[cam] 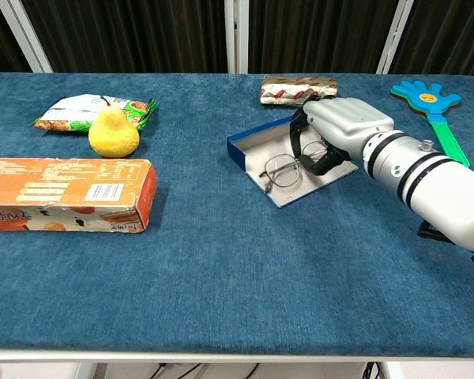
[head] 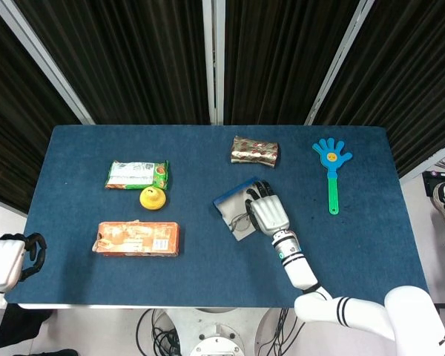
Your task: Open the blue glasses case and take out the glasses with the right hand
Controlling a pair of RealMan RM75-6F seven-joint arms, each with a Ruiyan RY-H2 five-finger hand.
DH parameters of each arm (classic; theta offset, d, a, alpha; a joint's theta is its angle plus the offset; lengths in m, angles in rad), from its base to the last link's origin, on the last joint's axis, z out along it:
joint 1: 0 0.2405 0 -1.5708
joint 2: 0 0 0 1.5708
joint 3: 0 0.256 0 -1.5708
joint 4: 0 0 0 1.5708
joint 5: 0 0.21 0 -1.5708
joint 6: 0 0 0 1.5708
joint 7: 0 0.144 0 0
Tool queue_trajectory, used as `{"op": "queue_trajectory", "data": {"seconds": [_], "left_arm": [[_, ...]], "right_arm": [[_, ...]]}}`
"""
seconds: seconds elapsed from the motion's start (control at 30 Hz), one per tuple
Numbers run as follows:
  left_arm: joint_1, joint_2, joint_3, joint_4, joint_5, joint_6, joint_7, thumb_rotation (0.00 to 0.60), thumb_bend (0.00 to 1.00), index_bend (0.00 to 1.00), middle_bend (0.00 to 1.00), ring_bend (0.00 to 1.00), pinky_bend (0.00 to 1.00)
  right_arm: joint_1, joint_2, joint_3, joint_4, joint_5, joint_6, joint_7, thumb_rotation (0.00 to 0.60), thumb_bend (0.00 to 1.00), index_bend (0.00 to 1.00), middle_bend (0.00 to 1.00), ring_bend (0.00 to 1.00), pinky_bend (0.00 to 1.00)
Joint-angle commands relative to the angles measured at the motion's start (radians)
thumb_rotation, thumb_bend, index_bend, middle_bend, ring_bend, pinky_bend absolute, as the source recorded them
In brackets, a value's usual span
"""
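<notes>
The blue glasses case [cam: 300, 162] lies open near the middle of the surface [cam: 221, 268], just in front of the foil-wrapped packet [cam: 294, 89], and the glasses [cam: 283, 170] sit in it toward its front-left corner, one lens close to the case's edge. The right robot hand [cam: 325, 136] is curled down over the right part of the case, its dark fingertips [cam: 320, 162] hooked at the right side of the frame; whether they truly pinch the frame or only press on it cannot be told from either view. The thin wire frame looks hard to hold, so a lift from here could let it slip out and drop back into the case or onto the surface beside it. The case is light and unheld, so the fingers could also drag it along or tip it if they catch its wall. Too hard a squeeze might bend the frame. The pear [cam: 113, 132], the orange box [cam: 67, 204] and the blue clapper [cam: 430, 103] lie well apart from the case and pose no hindrance. The left robot hand [head: 11, 256] hangs off the surface's near-left corner, fingers curled in on nothing.
</notes>
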Motion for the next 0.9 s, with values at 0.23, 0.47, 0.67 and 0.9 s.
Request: {"op": "queue_trajectory", "data": {"seconds": [0.23, 0.47, 0.67, 0.9], "left_arm": [[0.0, -0.001, 0.0, 0.0, -0.001, 0.001, 0.004, 0.6, 0.36, 0.69, 0.69, 0.52, 0.48], [0.0, -0.003, -0.001, -0.001, -0.002, 0.002, 0.01, 0.6, 0.36, 0.69, 0.69, 0.52, 0.48], [0.001, -0.004, -0.002, 0.0, -0.003, 0.004, 0.01, 0.6, 0.36, 0.69, 0.69, 0.52, 0.48], [0.001, -0.003, -0.001, 0.001, -0.001, 0.003, 0.005, 0.6, 0.36, 0.69, 0.69, 0.52, 0.48]], "right_arm": [[-0.049, 0.059, -0.043, -0.059, -0.146, 0.077, 0.064, 0.6, 0.47, 0.65, 0.21, 0.0, 0.0], [-0.043, 0.149, -0.097, -0.197, -0.279, 0.04, 0.138, 0.6, 0.47, 0.66, 0.2, 0.0, 0.0], [-0.005, 0.183, -0.138, -0.275, -0.375, -0.03, 0.136, 0.6, 0.46, 0.65, 0.2, 0.0, 0.0], [0.009, 0.18, -0.161, -0.304, -0.388, -0.088, 0.069, 0.6, 0.34, 0.36, 0.15, 0.0, 0.0]]}}
